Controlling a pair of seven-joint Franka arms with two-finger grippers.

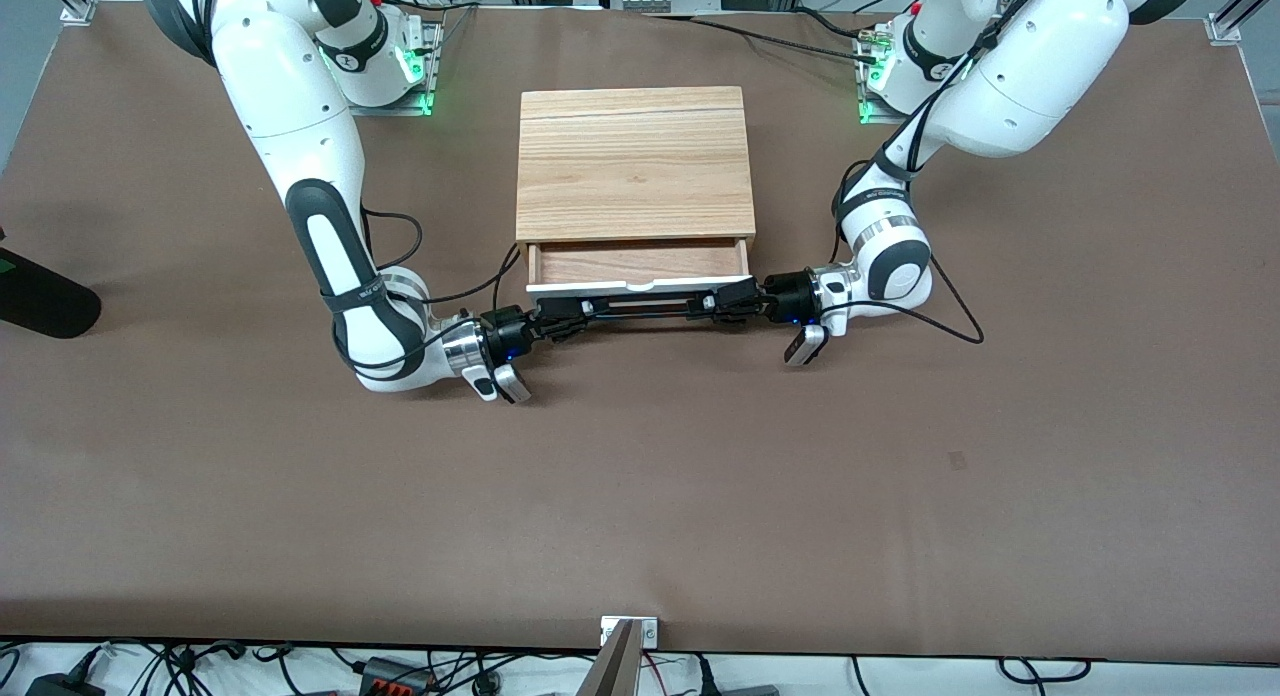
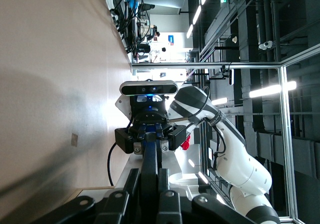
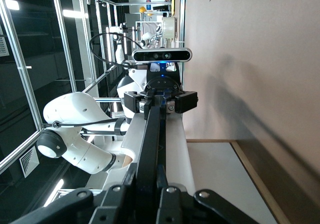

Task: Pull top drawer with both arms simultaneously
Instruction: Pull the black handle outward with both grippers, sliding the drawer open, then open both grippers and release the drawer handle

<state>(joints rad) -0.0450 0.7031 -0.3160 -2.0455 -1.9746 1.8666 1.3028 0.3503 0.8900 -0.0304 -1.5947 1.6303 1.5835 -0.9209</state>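
Note:
The top drawer (image 1: 640,263) stands partly pulled out of the cabinet (image 1: 634,161), its light wood inside showing. Its white front (image 1: 640,286) carries the long black bar handle (image 1: 645,307). My left gripper (image 1: 733,300) is shut on the handle's end toward the left arm. My right gripper (image 1: 560,321) is shut on the other end. In the left wrist view my left gripper (image 2: 149,176) clamps the handle (image 2: 150,156), with the right gripper (image 2: 150,135) at its end. In the right wrist view my right gripper (image 3: 146,171) clamps the handle (image 3: 152,139) beside the white front (image 3: 176,149).
The brown table (image 1: 640,496) spreads wide in front of the drawer. A dark object (image 1: 40,301) lies at the table's edge toward the right arm's end. Cables (image 1: 945,321) trail by both wrists. A camera mount (image 1: 628,636) sits at the table's near edge.

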